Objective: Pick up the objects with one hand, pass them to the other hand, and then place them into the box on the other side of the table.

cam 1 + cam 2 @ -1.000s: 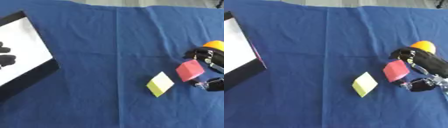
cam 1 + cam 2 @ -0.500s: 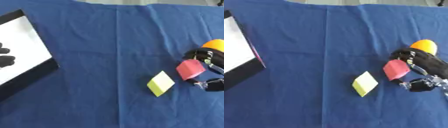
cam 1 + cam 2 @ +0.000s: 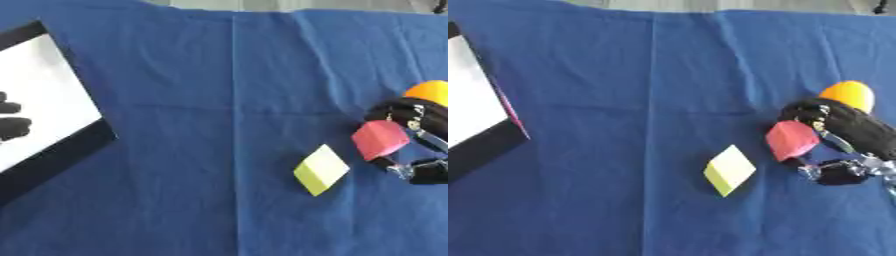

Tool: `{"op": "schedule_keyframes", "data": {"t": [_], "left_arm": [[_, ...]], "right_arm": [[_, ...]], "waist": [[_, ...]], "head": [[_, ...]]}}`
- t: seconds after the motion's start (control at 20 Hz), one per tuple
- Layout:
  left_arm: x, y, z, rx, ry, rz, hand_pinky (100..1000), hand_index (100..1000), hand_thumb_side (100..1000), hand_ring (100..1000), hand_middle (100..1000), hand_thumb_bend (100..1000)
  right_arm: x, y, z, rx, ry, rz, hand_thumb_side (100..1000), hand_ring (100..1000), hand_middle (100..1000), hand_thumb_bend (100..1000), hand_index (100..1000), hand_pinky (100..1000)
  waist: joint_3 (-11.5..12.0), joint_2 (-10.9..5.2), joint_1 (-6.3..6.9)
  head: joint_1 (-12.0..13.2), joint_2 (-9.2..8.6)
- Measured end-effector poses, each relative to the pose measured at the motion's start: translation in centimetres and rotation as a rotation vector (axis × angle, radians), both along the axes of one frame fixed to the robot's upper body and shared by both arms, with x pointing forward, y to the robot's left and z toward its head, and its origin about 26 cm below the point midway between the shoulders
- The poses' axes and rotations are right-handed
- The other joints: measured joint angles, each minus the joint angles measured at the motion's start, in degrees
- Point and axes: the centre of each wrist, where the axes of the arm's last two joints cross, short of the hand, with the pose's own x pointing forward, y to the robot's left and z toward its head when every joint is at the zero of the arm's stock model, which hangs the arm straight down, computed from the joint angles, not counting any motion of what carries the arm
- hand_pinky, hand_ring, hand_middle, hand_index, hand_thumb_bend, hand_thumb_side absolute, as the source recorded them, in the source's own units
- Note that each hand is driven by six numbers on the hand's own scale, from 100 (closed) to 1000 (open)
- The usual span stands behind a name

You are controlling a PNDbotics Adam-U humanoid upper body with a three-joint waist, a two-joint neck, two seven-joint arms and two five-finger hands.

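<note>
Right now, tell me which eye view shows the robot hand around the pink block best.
The right eye view: the right robot hand sits well inside the picture, fingers and thumb curled round the pink block. In the left eye view the same robot hand is cut off by the right edge, though the block shows whole.

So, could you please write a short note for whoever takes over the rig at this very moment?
Right hand: at the table's right side, fingers curled round the pink block.
Left hand: at the left edge, fingers over the box.
Yellow block: lying on the blue cloth, left of the pink block and apart from it.
Orange object: just behind the right hand.
Box: at the left edge.
Done: pink block grasped.
Left: pass it to the left hand, place it in the box, then handle the other things.
</note>
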Motion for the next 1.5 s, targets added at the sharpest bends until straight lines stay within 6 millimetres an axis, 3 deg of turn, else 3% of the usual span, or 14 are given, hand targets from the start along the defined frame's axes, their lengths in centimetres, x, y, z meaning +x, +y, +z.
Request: {"op": "schedule_keyframes", "data": {"t": [1.5], "left_arm": [[-0.09,-0.32,-0.23,0.020,0.017,-0.012,740,779,936,656,661,117]], "right_arm": [[0.15,-0.16,0.56,0.022,0.034,-0.026,100,807,791,447,856,924]], "waist": [[-0.77,0.35,0.17]], "head": [[-0.05,-0.01]]}}
